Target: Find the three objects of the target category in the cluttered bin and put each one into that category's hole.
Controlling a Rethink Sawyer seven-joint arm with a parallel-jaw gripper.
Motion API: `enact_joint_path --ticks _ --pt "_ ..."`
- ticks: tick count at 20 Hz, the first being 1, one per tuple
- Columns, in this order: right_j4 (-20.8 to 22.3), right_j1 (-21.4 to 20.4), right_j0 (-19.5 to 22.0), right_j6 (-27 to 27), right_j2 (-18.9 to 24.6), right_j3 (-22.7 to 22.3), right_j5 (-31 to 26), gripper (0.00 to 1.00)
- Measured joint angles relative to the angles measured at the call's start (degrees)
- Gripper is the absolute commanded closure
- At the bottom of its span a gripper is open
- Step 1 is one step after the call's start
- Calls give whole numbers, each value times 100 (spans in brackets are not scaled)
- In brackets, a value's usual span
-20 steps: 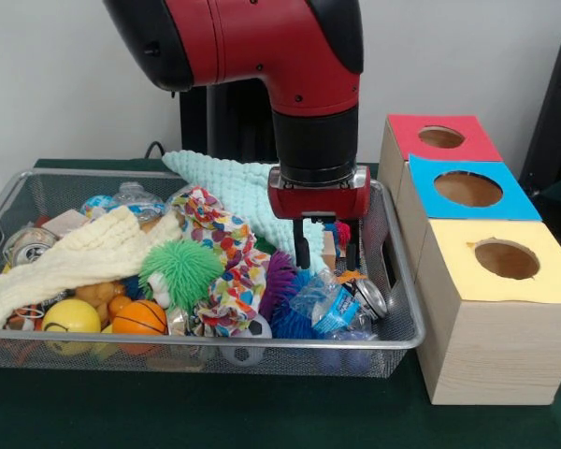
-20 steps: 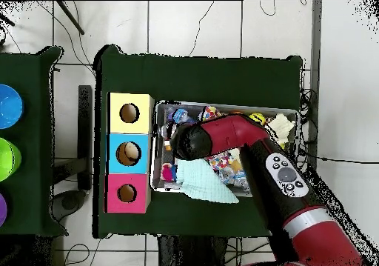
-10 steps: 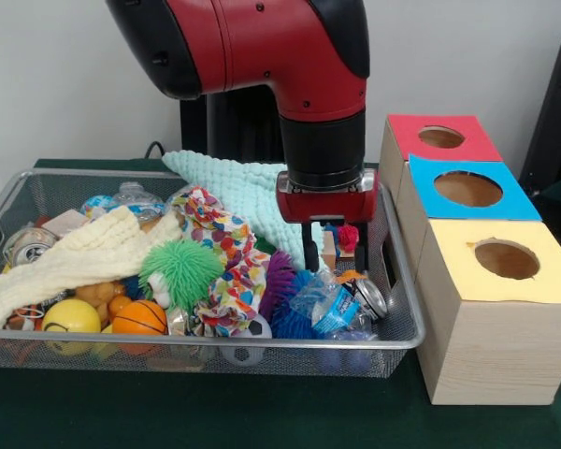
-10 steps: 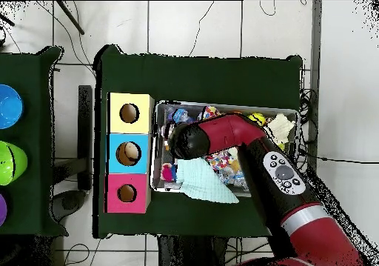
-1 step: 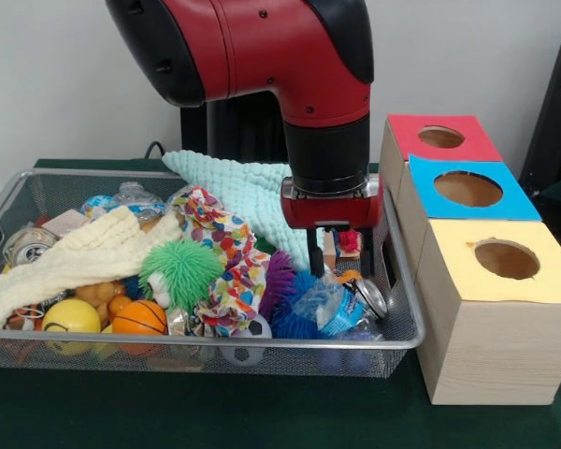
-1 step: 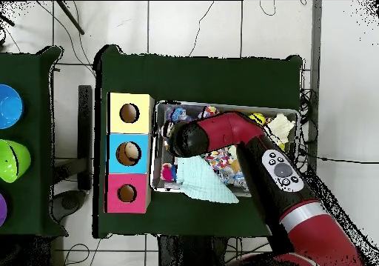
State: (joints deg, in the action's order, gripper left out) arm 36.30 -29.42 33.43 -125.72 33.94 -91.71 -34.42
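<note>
The gripper point(image 5: 340, 265) is held apart, empty, right of center above the bin point(image 5: 398, 332); all 3 targets seemingly remain unplaced.

A green-covered table point(image 6: 200, 78) fills the middle of the frame. On it, left of centre, stand three boxes in a column: yellow point(image 6: 129, 112), blue point(image 6: 129, 153), red point(image 6: 127, 193), each with a round hole. Just right lies a wire bin point(image 6: 226, 107) of clutter, with a mint cloth point(image 6: 207, 185) spilling over its lower edge. The red arm point(image 6: 244, 141) reaches in from lower right.
</note>
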Motion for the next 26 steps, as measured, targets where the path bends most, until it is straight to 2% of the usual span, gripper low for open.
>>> enact_joint_path --ticks 26 --pt "0 116 0 0 1 176 0 0"
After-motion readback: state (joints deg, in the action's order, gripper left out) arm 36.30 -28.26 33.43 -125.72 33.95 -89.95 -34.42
